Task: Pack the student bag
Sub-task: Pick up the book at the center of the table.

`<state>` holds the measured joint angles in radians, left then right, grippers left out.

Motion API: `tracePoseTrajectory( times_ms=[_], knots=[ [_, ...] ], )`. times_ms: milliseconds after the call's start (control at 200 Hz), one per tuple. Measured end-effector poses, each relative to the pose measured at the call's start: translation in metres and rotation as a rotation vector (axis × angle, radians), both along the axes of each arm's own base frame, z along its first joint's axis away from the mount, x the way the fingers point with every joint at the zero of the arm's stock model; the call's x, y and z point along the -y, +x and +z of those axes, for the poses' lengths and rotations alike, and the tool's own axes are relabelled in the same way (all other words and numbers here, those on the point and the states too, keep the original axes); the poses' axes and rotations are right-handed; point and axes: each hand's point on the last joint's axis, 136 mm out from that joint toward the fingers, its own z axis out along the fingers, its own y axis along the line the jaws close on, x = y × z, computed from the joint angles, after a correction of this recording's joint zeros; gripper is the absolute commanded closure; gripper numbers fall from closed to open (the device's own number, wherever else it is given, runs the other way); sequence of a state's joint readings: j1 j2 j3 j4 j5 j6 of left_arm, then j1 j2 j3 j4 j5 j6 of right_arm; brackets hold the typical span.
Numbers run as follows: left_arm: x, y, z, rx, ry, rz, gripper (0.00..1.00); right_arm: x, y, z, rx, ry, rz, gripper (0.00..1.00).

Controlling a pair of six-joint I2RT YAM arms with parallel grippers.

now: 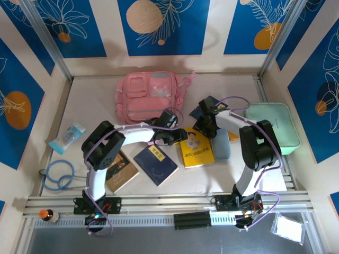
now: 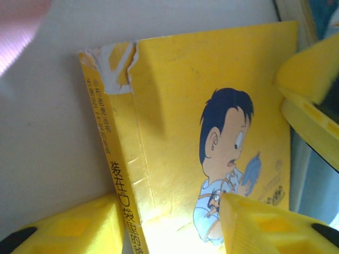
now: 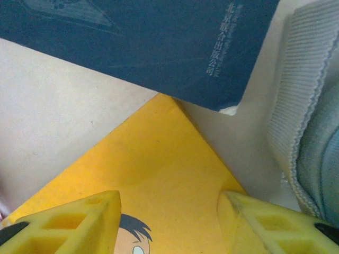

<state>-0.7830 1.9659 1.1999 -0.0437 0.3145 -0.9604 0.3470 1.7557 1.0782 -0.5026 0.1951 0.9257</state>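
Student bag point(image 1: 150, 98): pink, lying flat at the back centre of the table point(image 1: 95, 95), close behind the left gripper; any print on it too small to read.
Mint-green case point(image 1: 273, 127): at the right edge, partly cut off by the right arm.
Yellow book point(image 2: 212, 106): cartoon boy on the cover. Spine carries Chinese characters, the larger ones apparently 装在口袋里的, running out of frame. The top of the spine is torn to white.
Dark blue book point(image 3: 148, 47): overlaps the yellow book's corner; pale print near its edge appears to read 北京联合出版公司.
Grey-blue pouch point(image 3: 312, 132): just beside that corner, cropped and blurred.
Left gripper point(image 2: 168, 203): jaws apart, one finger off the spine side, the other over the cover; nothing pinched.
Right gripper point(image 3: 168, 198): jaws apart above the yellow corner, holding nothing; contact with the cover cannot be told.
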Motion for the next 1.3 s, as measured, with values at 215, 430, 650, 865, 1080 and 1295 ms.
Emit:
tracePoseTrajectory(
  times_ms=[215, 430, 650, 865, 1080, 1295],
  knots=[
    [0.010, 0.000, 0.033, 0.074, -0.130, -0.023, 0.59, 0.005, 0.001, 0.000, -0.002, -0.003, -0.015, 0.52],
    [0.018, 0.003, 0.048, 0.098, -0.206, -0.026, 0.64, 0.006, 0.003, 0.000, -0.003, 0.014, -0.021, 0.54],
    [0.020, 0.010, 0.034, 0.065, -0.183, -0.015, 0.70, 0.001, 0.007, 0.002, 0.018, 0.047, -0.016, 0.54],
    [0.021, 0.017, 0.033, 0.055, -0.181, 0.001, 0.86, -0.004, 0.010, 0.005, 0.038, 0.084, -0.009, 0.54],
    [0.009, 0.030, 0.035, 0.066, -0.176, 0.021, 1.00, -0.009, 0.013, 0.020, 0.085, 0.142, 0.015, 0.50],
    [-0.023, 0.061, 0.085, 0.179, -0.205, 0.072, 1.00, -0.021, 0.029, 0.088, 0.281, 0.317, 0.066, 0.36]
  ],
)
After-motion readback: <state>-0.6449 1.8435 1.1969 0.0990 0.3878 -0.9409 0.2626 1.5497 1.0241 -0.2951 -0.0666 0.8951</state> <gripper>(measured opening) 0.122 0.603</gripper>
